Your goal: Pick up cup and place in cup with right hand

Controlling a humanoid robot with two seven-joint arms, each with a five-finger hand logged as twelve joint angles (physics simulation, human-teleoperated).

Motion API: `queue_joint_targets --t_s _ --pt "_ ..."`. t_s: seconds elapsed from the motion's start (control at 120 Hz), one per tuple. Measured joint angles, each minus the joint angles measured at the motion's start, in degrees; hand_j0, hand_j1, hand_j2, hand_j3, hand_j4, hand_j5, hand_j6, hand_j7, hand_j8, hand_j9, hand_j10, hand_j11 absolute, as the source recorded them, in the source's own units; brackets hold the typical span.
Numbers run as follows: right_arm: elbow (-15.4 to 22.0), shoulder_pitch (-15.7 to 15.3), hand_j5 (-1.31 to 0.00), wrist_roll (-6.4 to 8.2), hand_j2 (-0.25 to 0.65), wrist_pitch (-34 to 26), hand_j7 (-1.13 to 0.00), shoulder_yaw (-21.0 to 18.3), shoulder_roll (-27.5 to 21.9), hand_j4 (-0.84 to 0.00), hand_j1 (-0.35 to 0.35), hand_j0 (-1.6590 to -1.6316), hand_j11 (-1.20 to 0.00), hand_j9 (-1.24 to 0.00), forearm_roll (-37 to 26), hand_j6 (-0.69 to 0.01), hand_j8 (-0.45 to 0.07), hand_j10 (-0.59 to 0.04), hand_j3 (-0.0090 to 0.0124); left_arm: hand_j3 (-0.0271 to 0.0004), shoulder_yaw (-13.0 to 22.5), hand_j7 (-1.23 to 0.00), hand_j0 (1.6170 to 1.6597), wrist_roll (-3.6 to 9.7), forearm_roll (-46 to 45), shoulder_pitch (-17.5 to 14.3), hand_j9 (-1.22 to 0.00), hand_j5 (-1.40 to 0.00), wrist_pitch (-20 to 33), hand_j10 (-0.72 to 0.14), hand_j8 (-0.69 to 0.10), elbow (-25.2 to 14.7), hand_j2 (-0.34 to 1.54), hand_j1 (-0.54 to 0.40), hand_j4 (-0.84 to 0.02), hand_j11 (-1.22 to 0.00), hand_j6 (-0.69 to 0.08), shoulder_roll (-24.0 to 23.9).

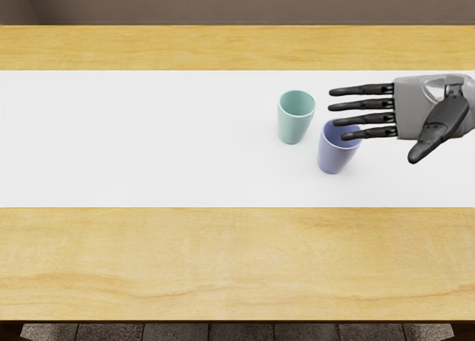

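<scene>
Right hand [417,109] came in from the right edge, wrist cut off by the frame. It was released, grasping nothing: four dark fingers [364,105] reached out long and slightly fanned toward the left, and the thumb [438,129] slanted down and left, apart from them.

Lower two fingers crossed the view of the purple cup [335,155], masking part of its mouth and the far right of its rim. Whether they touched the cup or hung above it could not be told from this angle. The inner wall showed in pieces between and below the fingers; the bottom of the inside could not be made out.

Teal cup [294,125] stood upright to the left of the purple one and a little farther back, in full view. Its mouth faced up, the pale inner wall visible partway down — the inside bottom lay out of sight behind the near wall.

Both cups, upright and separate, stood near each other on the white strip [148,140] laid across the wooden table [185,259]. Strip and table ran off the frame left and right. Beyond the table, a dull brownish wall [223,3], only its lower part showing; below the near edge, a sliver of dark tiled floor [241,332].
</scene>
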Motion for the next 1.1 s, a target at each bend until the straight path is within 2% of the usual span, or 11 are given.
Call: queue_joint_targets --t_s 0.192,0.317,0.617,0.708,0.783,0.95,1.1 --pt "-0.3 -0.4 -0.04 0.0 -0.007 0.0 -0.04 0.1 0.5 -0.025 -0.314 -1.6581 -0.04 -0.04 -0.2 -0.024 -0.026 -0.027 0.0 -0.0001 0.0 0.0 1.6581 -0.02 0.0 0.0 0.0 0.0 0.0 0.0 0.0 0.0 0.0 0.349 0.0 0.0 -0.001 0.0" --pt "-2.9 0.2 -0.04 0.0 -0.007 0.0 -0.04 0.2 3.6 -0.025 -0.314 -1.6581 -0.04 -0.04 -2.1 -0.024 -0.026 -0.027 0.0 -0.0001 0.1 0.0 1.6581 -0.02 0.0 0.0 0.0 0.0 0.0 0.0 0.0 -0.1 0.0 0.349 0.0 0.0 0.0 0.0" --pt "-7.5 8.4 -0.04 0.0 -0.006 0.0 -0.04 -0.2 14.3 -0.027 -0.314 -1.6581 -0.04 -0.04 -12.4 -0.027 -0.027 -0.028 0.0 -0.0001 0.0 0.0 1.6581 0.0 0.0 -0.1 0.0 0.0 0.0 0.0 0.0 0.0 0.0 0.349 0.0 0.0 0.0 0.0" --pt "-9.3 11.7 -0.04 0.0 -0.006 -0.7 -0.04 -2.1 18.2 -0.028 -0.314 -1.6581 -0.04 -0.04 -16.2 -0.028 -0.028 -0.028 0.0 -0.0001 0.0 0.0 1.6581 0.0 0.0 -0.3 0.0 0.0 0.0 0.0 0.0 0.0 0.0 0.349 0.0 0.0 0.0 0.0" --pt "-13.3 15.2 -0.04 0.0 -0.006 -1.3 -0.04 -5.5 22.4 -0.029 -0.314 -1.6581 -0.04 -0.04 -18.1 -0.028 -0.028 -0.029 0.0 -0.0001 0.0 0.0 1.6581 0.0 0.0 -0.7 0.0 0.0 0.0 0.0 0.0 0.0 0.0 0.349 0.0 0.0 0.0 0.0" --pt "-28.7 22.7 -0.04 0.0 -0.006 -4.2 -0.04 -12.8 35.4 -0.029 -0.314 -1.6581 -0.04 -0.04 -23.7 -0.029 -0.029 -0.029 0.0 0.0 0.1 0.0 1.6581 0.0 0.0 -1.5 0.0 0.0 0.0 0.0 0.0 0.1 0.0 0.349 0.0 0.0 0.0 0.0" --pt "-37.7 27.0 -0.04 0.0 -0.006 -7.5 -0.04 -18.7 43.2 -0.03 -0.314 -1.6581 -0.04 -0.04 -27.3 -0.03 -0.03 -0.03 0.0 0.0 0.1 0.0 1.6581 0.0 0.0 -1.4 0.0 0.0 0.0 0.0 0.0 0.2 0.0 0.349 0.0 0.0 0.0 0.0"
